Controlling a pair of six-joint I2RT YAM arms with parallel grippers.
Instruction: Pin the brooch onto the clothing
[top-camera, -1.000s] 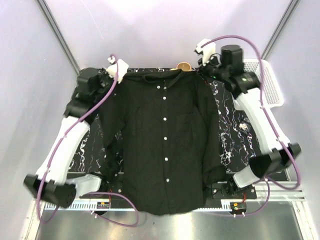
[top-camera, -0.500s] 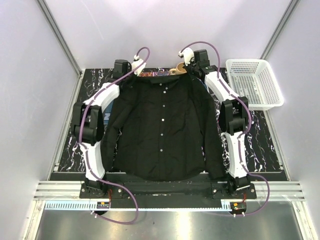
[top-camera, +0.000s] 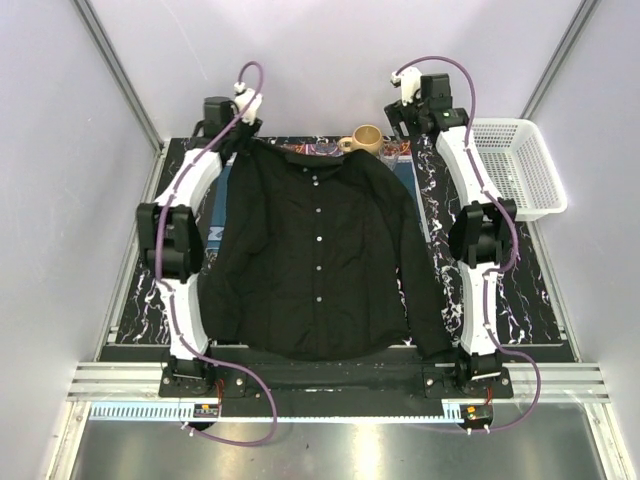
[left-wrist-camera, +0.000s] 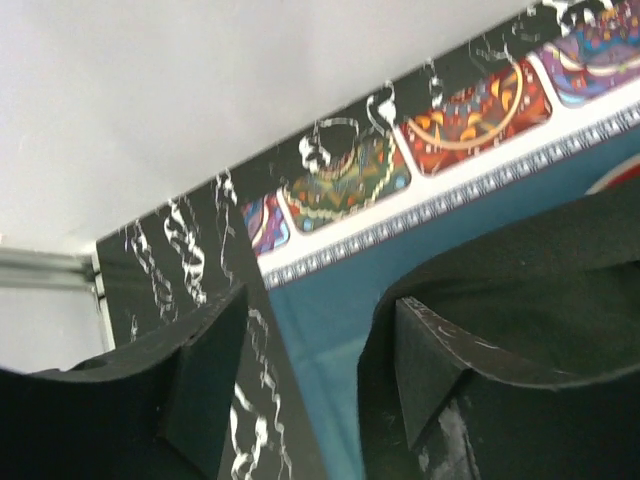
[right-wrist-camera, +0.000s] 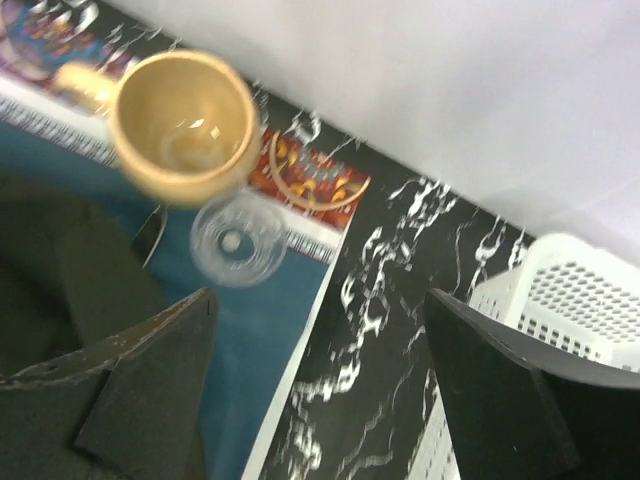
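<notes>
The clothing, a black button-up shirt, is spread over the table with its collar at the far side. My left gripper hovers open at its left shoulder. In the left wrist view the left gripper is empty, with black cloth beside its right finger. My right gripper stands wide open and empty past the right shoulder, and the right wrist view shows this gripper above the table. A clear round dish holds a small whitish piece. I cannot tell whether that is the brooch.
A tan cup stands at the far edge by the collar, blurred in the right wrist view. A white basket sits at the far right. A teal mat with a patterned border lies under the shirt on the black marbled table.
Both arms have stretched out to the far edge and lowered the shirt, which is now spread over the table. Both grippers, shut on the shoulders before, have opened and let go.
</notes>
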